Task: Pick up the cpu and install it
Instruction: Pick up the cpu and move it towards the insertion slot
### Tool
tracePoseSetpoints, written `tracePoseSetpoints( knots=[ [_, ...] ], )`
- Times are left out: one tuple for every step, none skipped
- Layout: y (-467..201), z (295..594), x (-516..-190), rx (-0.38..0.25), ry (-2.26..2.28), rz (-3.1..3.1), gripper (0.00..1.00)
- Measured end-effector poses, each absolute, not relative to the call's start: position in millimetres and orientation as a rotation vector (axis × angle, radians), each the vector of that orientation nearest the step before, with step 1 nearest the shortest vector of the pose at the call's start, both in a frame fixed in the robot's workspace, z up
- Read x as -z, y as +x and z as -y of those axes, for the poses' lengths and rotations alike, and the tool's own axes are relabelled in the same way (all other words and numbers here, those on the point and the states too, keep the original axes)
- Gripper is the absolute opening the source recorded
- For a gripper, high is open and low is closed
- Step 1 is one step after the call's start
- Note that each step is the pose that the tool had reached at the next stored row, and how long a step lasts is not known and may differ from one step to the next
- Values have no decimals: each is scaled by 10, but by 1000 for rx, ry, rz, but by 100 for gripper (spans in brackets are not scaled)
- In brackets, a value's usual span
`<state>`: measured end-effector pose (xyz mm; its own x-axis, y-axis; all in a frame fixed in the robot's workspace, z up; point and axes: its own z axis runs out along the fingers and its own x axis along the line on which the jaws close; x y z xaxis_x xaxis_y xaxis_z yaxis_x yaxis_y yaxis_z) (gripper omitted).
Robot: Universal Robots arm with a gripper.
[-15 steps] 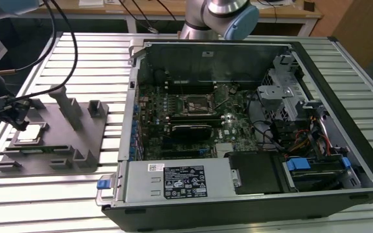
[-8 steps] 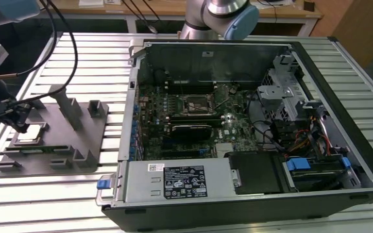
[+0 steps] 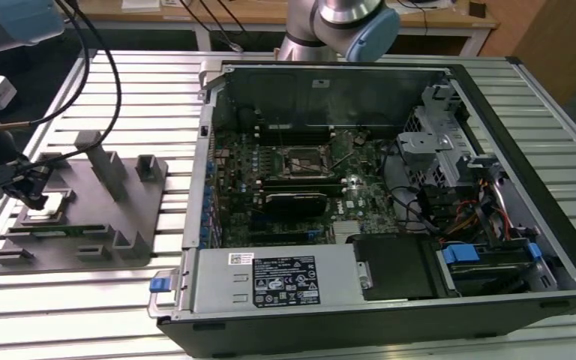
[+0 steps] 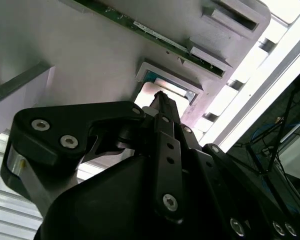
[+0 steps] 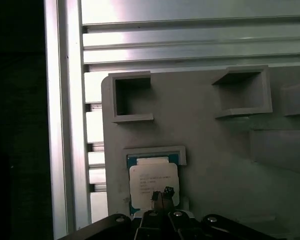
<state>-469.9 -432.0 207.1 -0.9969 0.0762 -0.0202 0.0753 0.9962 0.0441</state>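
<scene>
First wrist view: claw (image 5: 161, 194) points down onto cpu (image 5: 149, 179), perhaps touching.

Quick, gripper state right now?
Gripper: closed; it is right over the cpu, which lies in the grey fixture pocket.

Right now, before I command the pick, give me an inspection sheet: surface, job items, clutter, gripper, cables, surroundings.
Surface: slatted metal table carrying a grey fixture tray and an open computer case.
Job's things: cpu lies flat in a tray pocket, not yet lifted; socket sits on the motherboard inside the case.
Clutter: green circuit strip in a tray slot.
Gripper: gripper is right over the cpu; contact cannot be told.
Cables: black cables hang above the table.
Surroundings: wooden desk behind.
</scene>
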Motion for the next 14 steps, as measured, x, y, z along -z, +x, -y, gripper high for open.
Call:
tracePoseSetpoints(
  knots=[
    [-4703, 4320, -2063, -67, 118, -3117, 11],
    [-4706, 4320, -2053, -67, 118, -3117, 11],
    [-4710, 4320, -2045, -68, 118, -3117, 11],
    [-4714, 4320, -2036, -67, 118, -3117, 11],
    [-4719, 4320, -2025, -68, 118, -3117, 11],
    [-4724, 4320, -2015, -68, 118, -3117, 11],
    [-4730, 4320, -2004, -67, 118, -3117, 11],
    [-4737, 4320, -1995, -67, 118, -3117, 11],
    [-4742, 4320, -1986, -68, 118, -3117, 11],
    [-4747, 4320, -1982, -68, 118, -3117, 11],
    [-4747, 4320, -1981, -68, 118, -3117, 11],
    [-4748, 4320, -1981, -68, 118, -3117, 11],
    [-4748, 4320, -1981, -68, 118, -3117, 11],
    [-4748, 4320, -1980, -68, 118, -3117, 11]
  ],
)
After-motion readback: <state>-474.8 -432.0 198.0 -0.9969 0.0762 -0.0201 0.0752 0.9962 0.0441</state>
